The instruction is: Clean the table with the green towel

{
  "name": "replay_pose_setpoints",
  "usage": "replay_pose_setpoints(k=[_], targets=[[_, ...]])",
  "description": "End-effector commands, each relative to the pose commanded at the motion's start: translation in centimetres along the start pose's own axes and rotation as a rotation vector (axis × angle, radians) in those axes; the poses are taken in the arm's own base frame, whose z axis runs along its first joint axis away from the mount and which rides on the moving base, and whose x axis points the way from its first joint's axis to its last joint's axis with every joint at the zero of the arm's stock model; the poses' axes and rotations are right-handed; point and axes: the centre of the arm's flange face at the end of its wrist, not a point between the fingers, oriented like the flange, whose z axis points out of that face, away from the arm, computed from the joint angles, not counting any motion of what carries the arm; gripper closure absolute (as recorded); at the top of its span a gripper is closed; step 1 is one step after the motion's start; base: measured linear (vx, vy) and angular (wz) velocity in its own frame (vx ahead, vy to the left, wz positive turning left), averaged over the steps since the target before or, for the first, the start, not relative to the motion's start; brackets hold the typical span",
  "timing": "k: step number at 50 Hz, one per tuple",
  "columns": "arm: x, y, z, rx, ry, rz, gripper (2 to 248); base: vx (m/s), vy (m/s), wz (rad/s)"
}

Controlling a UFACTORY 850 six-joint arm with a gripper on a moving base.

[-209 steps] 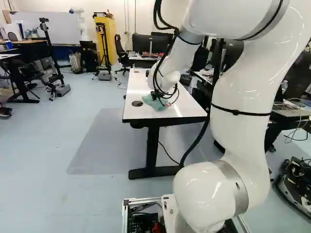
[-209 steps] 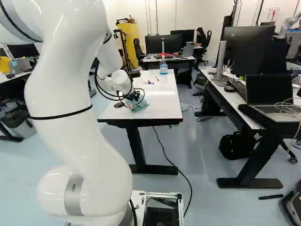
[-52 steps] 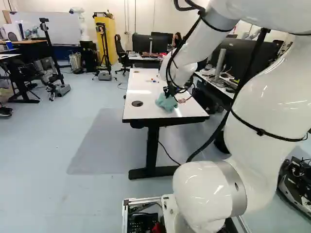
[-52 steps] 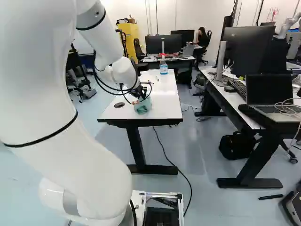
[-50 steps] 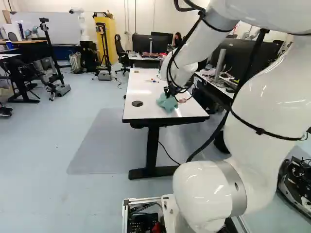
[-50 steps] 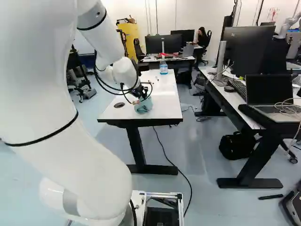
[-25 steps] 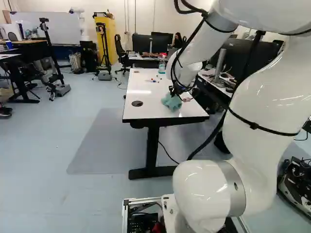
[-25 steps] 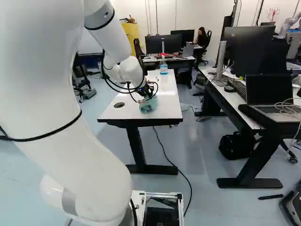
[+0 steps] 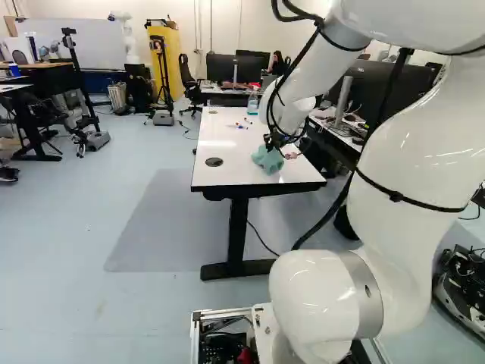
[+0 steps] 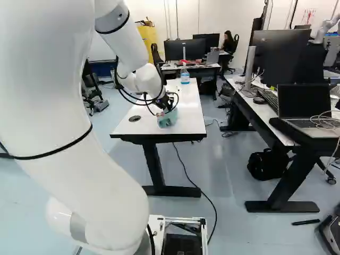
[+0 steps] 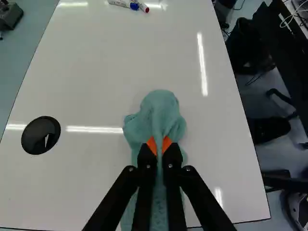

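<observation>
At the near part of the white table [image 9: 220,173] in the left base view, my gripper [image 9: 270,144] is at the top of the bunched green towel [image 9: 267,160]. In the wrist view the gripper [image 11: 159,147] is shut on the towel [image 11: 156,115], a fold of it pinched between the orange pads. The cloth bulges ahead of the fingers and trails back beneath them, lying against the tabletop [image 11: 96,173]. Fingers and arm hide part of it.
Ahead on the table lie markers [image 11: 139,6], and at its far end stands a spray bottle [image 10: 185,74]. A round black grommet [image 11: 41,135] is set in the tabletop. Beside it runs another desk with a laptop [image 10: 304,106] and monitors. Another robot [image 9: 125,34] stands far back.
Over the last second the arm has carried the towel a little to the right across the table and slightly farther from the base. Since half a second ago it has hardly moved. The base stays put.
</observation>
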Motion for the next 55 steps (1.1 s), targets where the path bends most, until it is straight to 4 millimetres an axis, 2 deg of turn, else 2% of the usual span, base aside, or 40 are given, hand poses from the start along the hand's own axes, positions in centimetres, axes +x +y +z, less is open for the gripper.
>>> replay_pose_setpoints(k=[17,55], targets=[[0.0,2.6,0.1,-0.035,0.013,0.041,220,0.0,0.0,0.0],[-1.9,8.9,-1.0,-0.123,0.003,0.146,220,0.0,0.0,0.0]])
